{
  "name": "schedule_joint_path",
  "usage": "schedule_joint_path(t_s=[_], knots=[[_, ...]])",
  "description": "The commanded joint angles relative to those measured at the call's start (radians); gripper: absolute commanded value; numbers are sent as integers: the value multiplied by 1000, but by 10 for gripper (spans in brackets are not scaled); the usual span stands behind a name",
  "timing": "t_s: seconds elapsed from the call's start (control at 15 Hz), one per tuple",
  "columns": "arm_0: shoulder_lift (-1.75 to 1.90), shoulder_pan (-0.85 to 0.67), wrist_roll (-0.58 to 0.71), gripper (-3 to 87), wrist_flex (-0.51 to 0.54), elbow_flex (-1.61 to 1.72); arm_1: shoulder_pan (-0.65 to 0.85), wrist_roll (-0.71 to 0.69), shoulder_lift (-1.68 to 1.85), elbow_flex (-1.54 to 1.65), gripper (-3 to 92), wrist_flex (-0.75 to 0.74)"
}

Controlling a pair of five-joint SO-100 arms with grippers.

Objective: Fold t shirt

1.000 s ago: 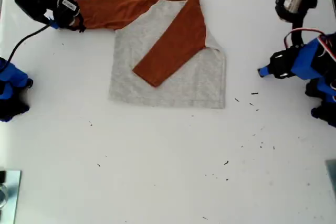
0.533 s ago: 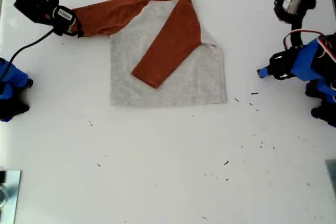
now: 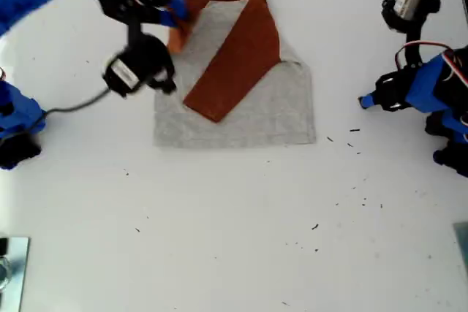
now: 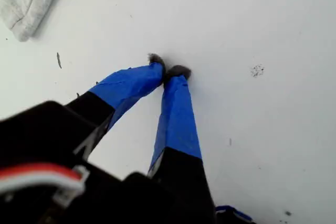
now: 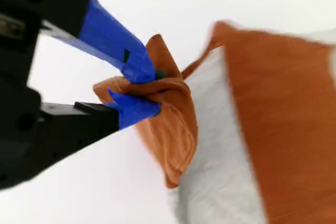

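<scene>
- Rust-orange sleeve cloth is pinched between the jaws of my second gripper, bunched and raised over the t shirt so it can be carried across the grey body.
- T shirt lies flat on the white table, centre-top of the exterior view; its other sleeve is already folded diagonally across the body.
- My first gripper rests pressed together, empty, clear of the shirt's edge.

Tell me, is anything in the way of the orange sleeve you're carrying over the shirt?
Nothing visible. My second hand grips the bunched sleeve right at the t shirt's edge; only its own grey body and the already folded sleeve lie ahead.
</scene>
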Motion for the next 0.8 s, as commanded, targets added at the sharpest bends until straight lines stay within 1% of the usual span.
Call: schedule_joint_path(t_s=[0.0,0.07,0.13,0.2,0.27,0.33,0.4,0.47,0.6,0.67,0.73], knots=[[-183,201,206,298,-84,-437,6,0,20,-11,36,9],[-132,161,201,126,2,-413,3,8,21,-11,36,11],[-43,106,201,111,64,-333,2,11,23,-8,36,11],[75,58,201,111,92,-206,3,9,25,-6,36,11],[218,15,209,111,75,-38,5,6,25,-8,36,11],[383,-23,239,82,20,169,11,2,26,-9,36,11],[580,-51,258,52,-94,451,12,2,28,-11,36,12],[762,-71,222,9,-166,726,12,5,28,-9,36,12],[1078,-74,83,-2,-255,1209,14,11,28,-6,36,12],[1212,-57,23,-2,-295,1387,12,17,28,-3,36,11],[1305,-26,-3,-3,-314,1519,12,21,28,0,36,11]])
